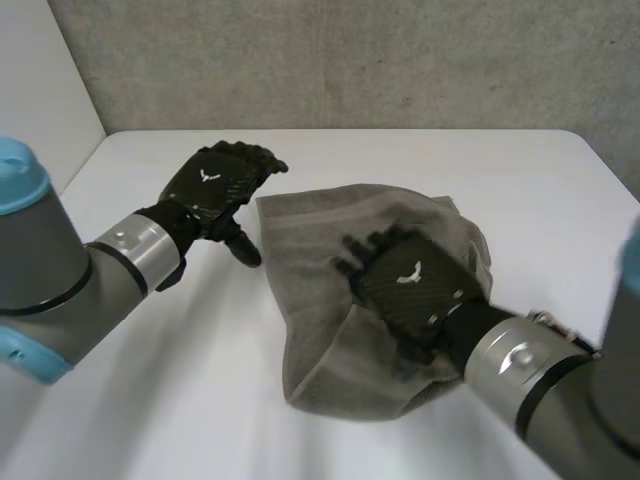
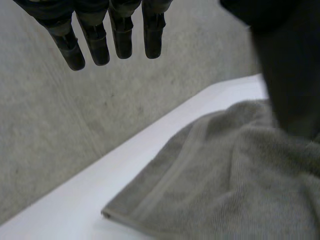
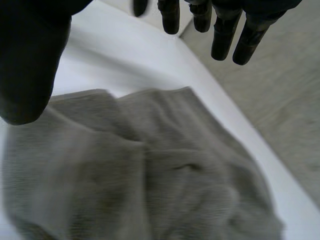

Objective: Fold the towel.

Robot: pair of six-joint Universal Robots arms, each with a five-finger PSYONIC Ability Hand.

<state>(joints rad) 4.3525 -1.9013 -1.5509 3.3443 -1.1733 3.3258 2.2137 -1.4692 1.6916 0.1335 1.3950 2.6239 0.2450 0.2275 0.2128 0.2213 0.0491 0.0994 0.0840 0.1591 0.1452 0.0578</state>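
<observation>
right hand (image 1: 405,285) hides the middle of the rumpled grey terry towel (image 1: 310,250), fingers spread slack; left hand (image 1: 215,183) relaxed open beside its corner, over the white table (image 1: 150,400).

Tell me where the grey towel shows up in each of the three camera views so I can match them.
Head view: the towel lies crumpled mid-table under the right hand, with the left hand beside its far corner.
Left wrist view: the towel, hemmed corner showing, lies beyond the left hand's fingertips.
Right wrist view: the towel lies rumpled under the right hand.
Shared landmark: the white table and its edge.
</observation>
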